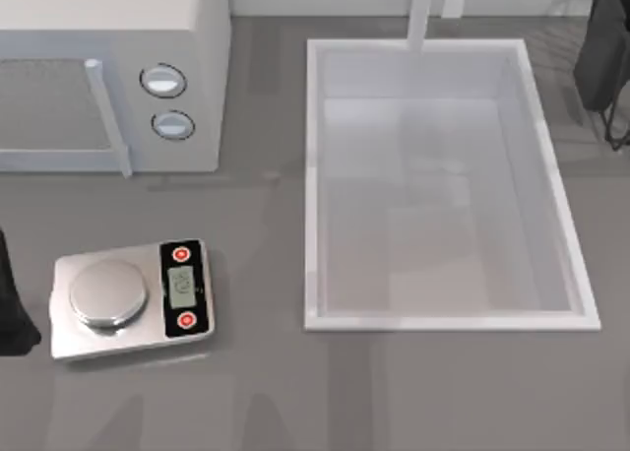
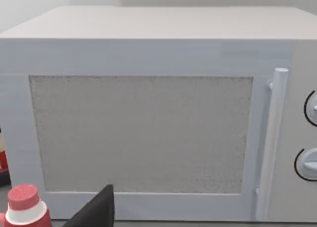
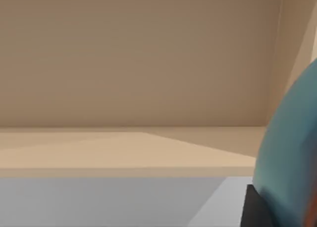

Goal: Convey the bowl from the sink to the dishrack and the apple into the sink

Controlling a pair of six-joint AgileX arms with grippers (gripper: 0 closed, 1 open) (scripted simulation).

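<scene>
The left arm sits parked at the worktop's left edge, beside the kitchen scale; whether its gripper is spread or closed I cannot tell. The sink lies empty. Out of the top camera's view, the right gripper appears clamped on the bowl, its teal inside turned toward the wrist camera. Being round, the bowl has no long axis, and how far it tilts is unclear. Carry it level and slowly, lowering onto the dishrack before releasing the rim.
</scene>
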